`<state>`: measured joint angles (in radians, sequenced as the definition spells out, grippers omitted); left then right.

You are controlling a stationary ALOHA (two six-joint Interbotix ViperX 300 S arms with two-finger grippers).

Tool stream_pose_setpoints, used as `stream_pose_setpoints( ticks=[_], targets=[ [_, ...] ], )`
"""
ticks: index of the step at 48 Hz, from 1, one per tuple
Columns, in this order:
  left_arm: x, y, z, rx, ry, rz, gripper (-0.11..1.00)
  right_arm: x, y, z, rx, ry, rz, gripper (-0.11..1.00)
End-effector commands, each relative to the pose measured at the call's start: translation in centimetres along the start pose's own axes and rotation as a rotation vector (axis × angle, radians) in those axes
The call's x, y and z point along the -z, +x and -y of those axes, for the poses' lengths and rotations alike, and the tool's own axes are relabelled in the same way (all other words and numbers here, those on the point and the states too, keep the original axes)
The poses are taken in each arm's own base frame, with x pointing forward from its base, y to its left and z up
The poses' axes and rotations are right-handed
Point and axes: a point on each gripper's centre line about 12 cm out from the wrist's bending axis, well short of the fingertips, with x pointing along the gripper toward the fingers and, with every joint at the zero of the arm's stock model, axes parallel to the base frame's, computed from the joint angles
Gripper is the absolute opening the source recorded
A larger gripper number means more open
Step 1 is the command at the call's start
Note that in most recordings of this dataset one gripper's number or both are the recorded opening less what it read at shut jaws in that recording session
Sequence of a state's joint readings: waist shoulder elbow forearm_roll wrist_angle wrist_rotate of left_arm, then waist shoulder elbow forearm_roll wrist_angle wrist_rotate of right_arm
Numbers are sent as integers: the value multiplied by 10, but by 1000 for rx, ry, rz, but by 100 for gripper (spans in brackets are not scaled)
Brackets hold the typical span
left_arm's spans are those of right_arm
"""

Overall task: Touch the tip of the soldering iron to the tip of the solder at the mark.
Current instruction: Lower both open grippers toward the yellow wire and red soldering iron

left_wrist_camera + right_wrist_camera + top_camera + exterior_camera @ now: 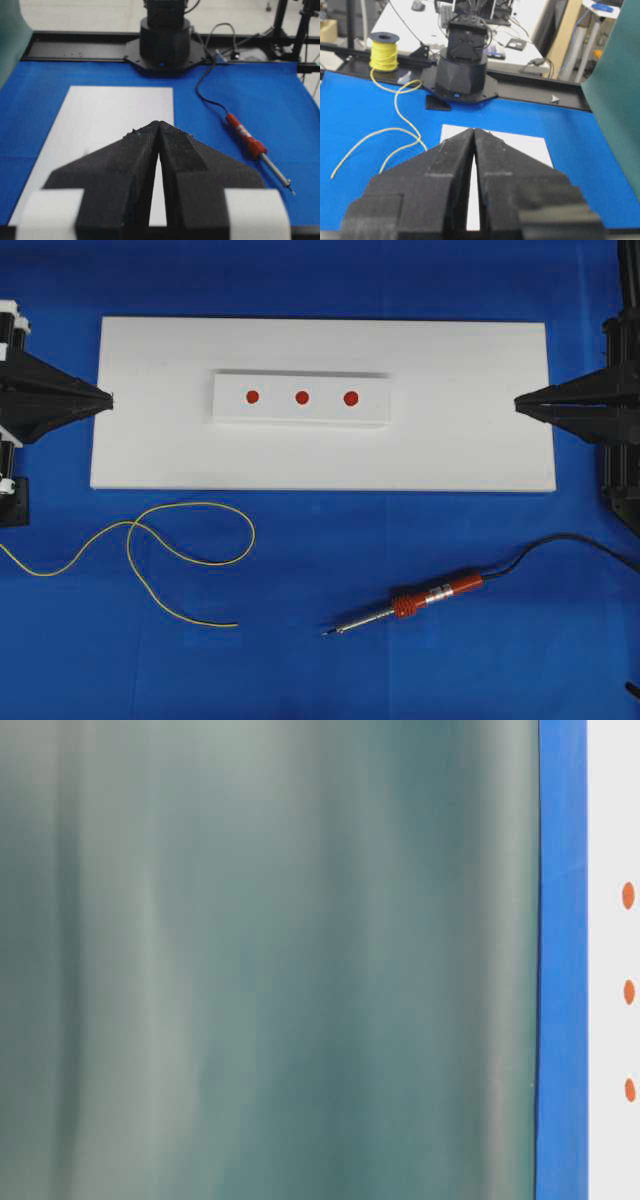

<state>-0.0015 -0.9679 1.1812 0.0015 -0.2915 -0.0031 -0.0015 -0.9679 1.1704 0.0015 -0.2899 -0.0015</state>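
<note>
Both my grippers pressed together and holding nothing, tools lying on the blue cloth.

Overhead: the soldering iron [425,601] lies slanted, tip toward lower left, cord trailing right; the solder [131,528] loops at lower left, cut end pointing right. My left gripper [108,398] and right gripper [518,404] flank the white board [470,440]. Left wrist: iron beside the board, tip nearest me. Right wrist: solder runs from a yellow spool [384,52].

On my blue cloth [420,540]: one white board [150,440] bearing a raised white block [230,408] with three red dots [302,397], my left gripper [108,398] and right gripper [520,404] closed at its ends, curled yellow solder [190,506] near-left, soldering iron [420,601] near-right, black cord [560,540] trailing.
</note>
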Motion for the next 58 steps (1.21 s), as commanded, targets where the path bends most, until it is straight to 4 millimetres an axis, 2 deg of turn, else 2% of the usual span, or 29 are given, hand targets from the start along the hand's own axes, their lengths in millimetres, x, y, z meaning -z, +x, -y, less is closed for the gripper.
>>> stream_pose_setpoints(
  ticks=[1, 7, 13, 19, 24, 29, 31, 33, 38, 40, 42, 45, 58],
  targets=[
    [2, 4, 5, 24, -8, -34, 1, -6, 4, -9, -42, 18, 12, 0],
    [9, 4, 18, 90, -7, -74, 1, -5, 12, -28, -130, 37, -23, -6],
    [18, 6, 33, 161, -4, -109, 1, 7, 18, -42, -190, 52, -76, -6],
    [36, 7, 48, 228, 0, -172, 1, 22, 24, -54, -228, 79, -137, -3],
    [53, 7, 61, 285, 4, -219, 1, 36, 29, -64, -259, 100, -195, 9],
    [62, 8, 72, 329, 7, -242, 3, 48, 33, -72, -281, 117, -250, 32],
    [67, 8, 76, 342, 5, -256, 8, 55, 35, -75, -285, 125, -276, 46],
    [72, 9, 78, 350, 2, -271, 18, 61, 37, -77, -287, 127, -296, 59],
    [89, 8, 84, 369, -3, -336, 50, 80, 40, -81, -287, 136, -324, 88],
    [98, 7, 86, 375, -4, -365, 63, 89, 41, -82, -282, 145, -332, 92],
    [104, 8, 87, 376, -10, -382, 76, 99, 41, -82, -275, 155, -344, 91],
    [113, 9, 89, 379, -28, -387, 87, 115, 39, -85, -267, 174, -352, 90],
    [147, 14, 114, 453, -28, -414, 85, 158, 37, -104, -256, 219, -378, 90]
  ],
)
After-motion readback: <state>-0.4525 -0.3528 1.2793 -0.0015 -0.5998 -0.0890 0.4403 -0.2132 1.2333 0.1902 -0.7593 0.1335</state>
